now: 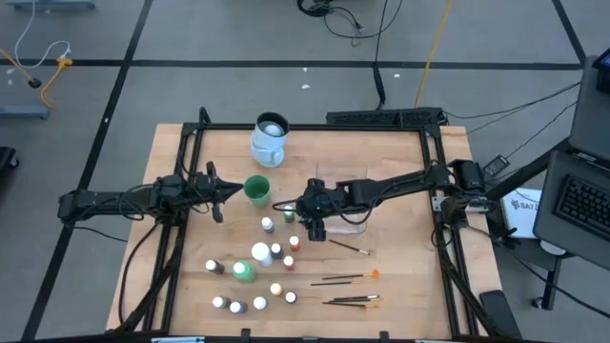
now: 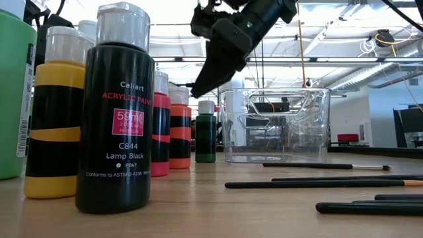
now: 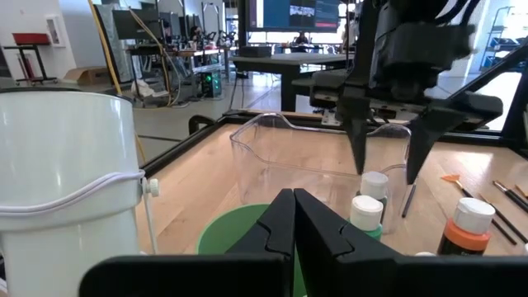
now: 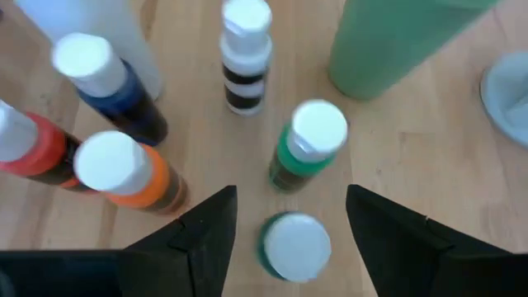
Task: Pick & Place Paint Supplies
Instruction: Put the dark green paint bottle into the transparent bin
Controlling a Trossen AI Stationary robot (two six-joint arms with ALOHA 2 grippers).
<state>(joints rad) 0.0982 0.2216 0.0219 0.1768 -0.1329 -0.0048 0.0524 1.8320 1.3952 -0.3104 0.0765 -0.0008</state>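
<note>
Small white-capped paint bottles stand upright on the wooden table (image 1: 400,286). Among them are a green bottle (image 4: 309,140), a black-and-white one (image 4: 246,49), a blue one (image 4: 107,82) and an orange one (image 4: 124,169). My right gripper (image 4: 289,219) is open and slants down over the group (image 1: 313,227). Its fingers stand on either side of a white-capped bottle (image 4: 295,246) without touching it. Thin dark brushes (image 1: 348,278) lie flat nearer the front right. My left gripper (image 3: 293,223) is shut at the table's left (image 1: 217,195), just above a green cup (image 3: 235,235).
A clear plastic tub (image 1: 345,208) stands under my right arm, beside the bottles. A white-and-pale-blue mug (image 1: 270,138) sits at the far side and the green cup (image 1: 256,190) just near of it. More bottles (image 1: 244,272) crowd the near left. Black frame rails (image 1: 434,200) border the table.
</note>
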